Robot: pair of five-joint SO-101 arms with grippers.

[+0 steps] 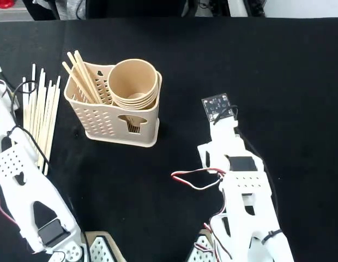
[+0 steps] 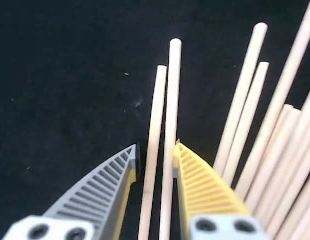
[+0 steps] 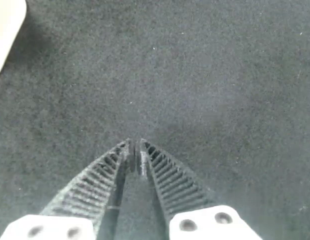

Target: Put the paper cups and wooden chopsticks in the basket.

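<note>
**Left hand [image 2: 157,146] astride two chopsticks; cups already in the basket**

The left hand sits low over the black desk [image 1: 223,54] with its fingers narrowly parted. The grey one and the yellow one stand either side of a pair of chopsticks [image 2: 165,125]. A sliver of dark shows between the grey finger and the nearer stick, so the pair is probably not clamped yet, though from this angle that is hard to tell. More sticks lie just beside the yellow finger.

The right hand [image 3: 136,145] is pinched together on nothing, over bare desk near a corner of the basket [image 1: 117,117].

As for progress, the paper cups [image 1: 133,82] stand nested as one stack inside the basket, so that half of the job looks finished. A few wooden sticks [image 1: 82,76] already lean upright in the compartment next to the cups. The loose chopsticks [image 1: 41,117] are what remains (a sizeable bundle, lying roughly parallel on the desk, well to one side of the basket). At two sticks a trip, I judge several more trips are needed.
</note>
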